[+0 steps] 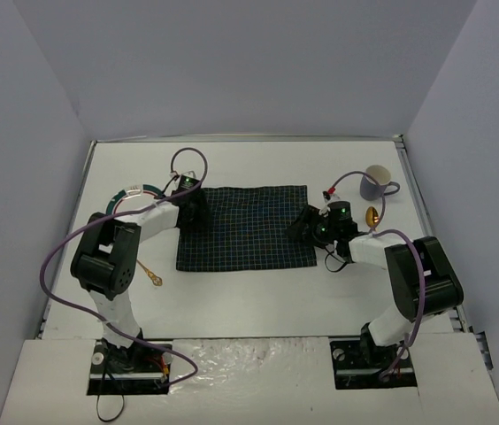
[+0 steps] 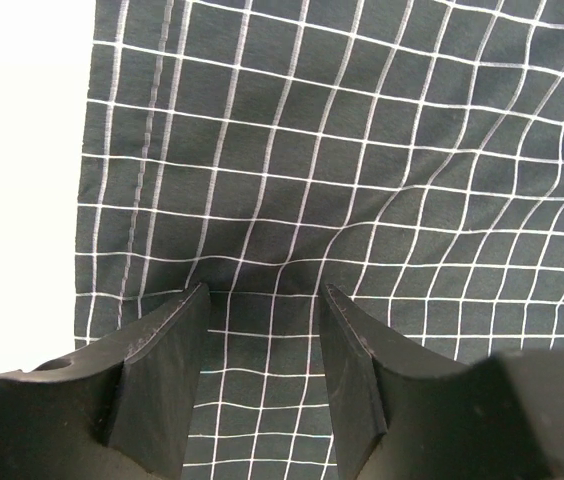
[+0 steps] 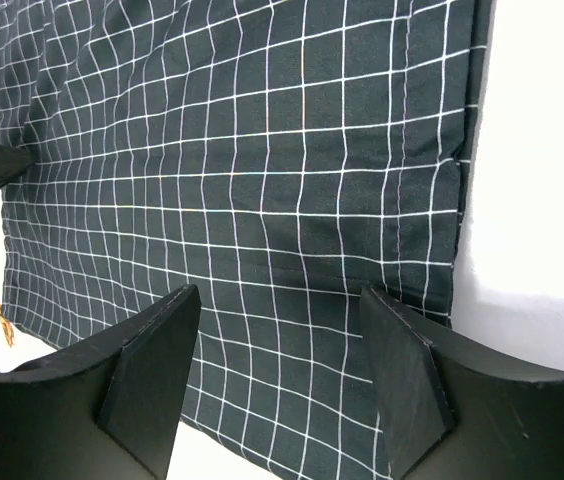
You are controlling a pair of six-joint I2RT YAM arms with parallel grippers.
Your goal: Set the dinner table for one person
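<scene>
Dark cloth (image 1: 245, 228) lies mid-table (image 1: 258, 297). The left gripper (image 2: 262, 295) and right gripper (image 3: 282, 300) gape over it, empty. Only the top view shows the mug (image 1: 376, 183) at 2 o'clock and the plate (image 1: 134, 192) at 10. Pale walls (image 1: 232, 62) enclose the white table.

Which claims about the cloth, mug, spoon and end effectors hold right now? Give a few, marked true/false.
1. The checked cloth lies spread on the dinner table between the two arms. True.
2. The mug stands on the cloth. False: the mug stands on bare table, off past the cloth's far right corner.
3. Both end effectors are open over the cloth. True: the left end effector and the right end effector each show spread fingers, with cloth visible through the gap.
4. The left end effector holds the spoon. False: the gold spoon lies on the table beside the mug.
</scene>
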